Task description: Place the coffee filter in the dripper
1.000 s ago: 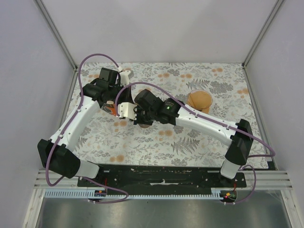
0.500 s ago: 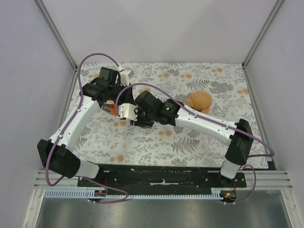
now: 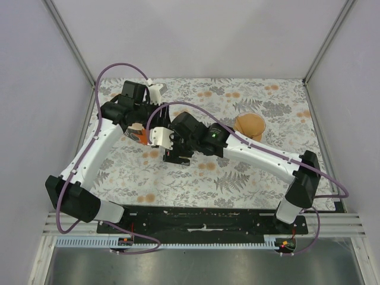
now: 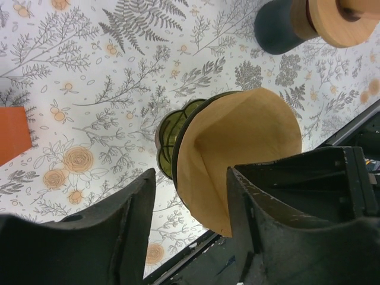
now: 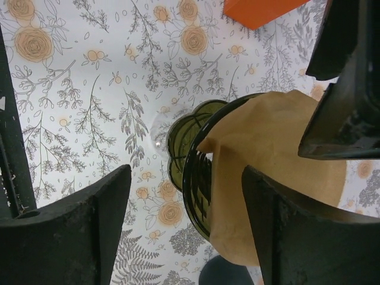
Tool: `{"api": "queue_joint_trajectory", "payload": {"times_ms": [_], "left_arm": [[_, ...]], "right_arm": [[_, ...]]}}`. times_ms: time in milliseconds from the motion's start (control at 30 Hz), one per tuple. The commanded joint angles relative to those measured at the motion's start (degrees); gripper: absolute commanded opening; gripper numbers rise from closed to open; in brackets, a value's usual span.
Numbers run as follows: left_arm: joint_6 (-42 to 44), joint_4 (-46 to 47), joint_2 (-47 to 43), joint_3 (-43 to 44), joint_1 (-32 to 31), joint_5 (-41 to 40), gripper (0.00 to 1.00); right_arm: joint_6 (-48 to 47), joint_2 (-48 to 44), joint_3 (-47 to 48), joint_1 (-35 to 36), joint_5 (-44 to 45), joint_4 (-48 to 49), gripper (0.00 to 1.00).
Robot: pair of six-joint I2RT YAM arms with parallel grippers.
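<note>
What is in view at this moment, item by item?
coffee filter: one, tan, seated in the dripper
dripper: one, dark green, above the cloth, mid-left
orange piece: one, orange, on the cloth near the dripper
round tan item: one, tan, right part of the cloth
tablecloth: one, white with floral print, covers the table
cables: two, purple, one along each arm
left tool: one, black, open, astride the dripper
right tool: one, black, open, astride the dripper

A robotics lab test cell: plain pale panel walls (image 3: 196,35) in aluminium framing (image 3: 70,41) enclose a floral-printed tabletop (image 3: 237,178) with a black mounting plate (image 3: 202,217).
</note>
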Motion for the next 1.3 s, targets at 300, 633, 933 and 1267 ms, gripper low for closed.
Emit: {"api": "queue_joint_trajectory", "payload": {"times_ms": [300,633,933,1267], "left_arm": [[1.94,2.70,-3.95,3.13,-0.27,-2.52,0.68],[-3.51,13.59,-7.55,0.60,1.04,-39.40,0.71],[-5.79,27.22,-11.77,-17.51,8.95,-48.05,0.72],[-2.81,38.73,-13.62,-34.12,11.33,-44.80,0.77]], "right_arm": [[3.09,-11.57,5.15,-0.59,-8.02,0.19,0.98],[24.89,-15.96,9.30,-24.38,-1.99,3.88,0.98],[43.60,-23.34,-5.19,-58.64,0.41,6.51,0.98],[48.89,-28.28,-24.97,-73.81,11.30,12.41,0.98]]}}
